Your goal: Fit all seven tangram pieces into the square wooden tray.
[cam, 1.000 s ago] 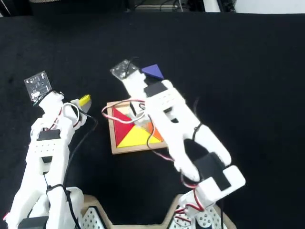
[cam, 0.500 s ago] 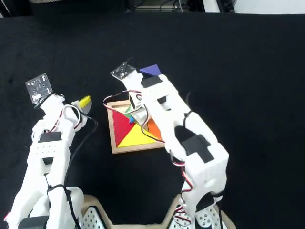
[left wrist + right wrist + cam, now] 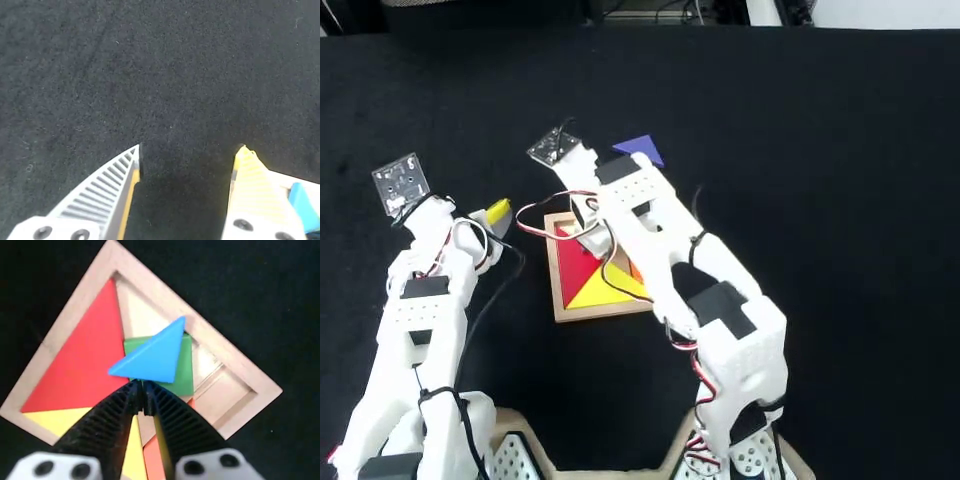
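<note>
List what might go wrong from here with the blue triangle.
1. The blue triangle lies on top of the green square, not flat in the tray. A push from the shut right tool may slide it further over the square rather than into the bare slot.
2. That push might also shift the green square or the tray.
3. The purple triangle lies outside the tray, near the right arm; a swing might knock it away.

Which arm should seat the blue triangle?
Right, likely. Right end effector is shut over the tray, tips at the blue triangle lying on the green square. Left end effector is open over cloth.
</note>
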